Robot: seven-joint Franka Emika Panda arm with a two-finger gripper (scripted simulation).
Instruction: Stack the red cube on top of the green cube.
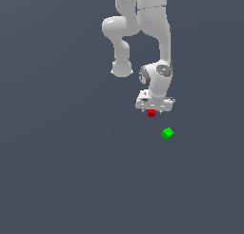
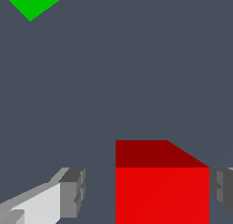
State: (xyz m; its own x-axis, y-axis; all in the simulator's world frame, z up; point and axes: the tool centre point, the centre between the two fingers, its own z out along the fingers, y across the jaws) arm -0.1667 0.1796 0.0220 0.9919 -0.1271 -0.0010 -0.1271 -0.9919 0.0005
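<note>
Red cube (image 2: 162, 191) sat nearest the wrist camera, between the spread fingers (image 2: 73, 191) of the gripper (image 1: 152, 109).

Jaws stood released: one pad looked touching or just beside the cube, the other clearly apart, so nothing was grasped. Better to centre first, then close on the flat opposite faces. Green cube (image 1: 167, 133) lay near on the plain dark floor, toward the exterior view's right. Both cubes were sharp-edged, matte, untextured; the arm was smooth white, its pads grey and ridged.
</note>
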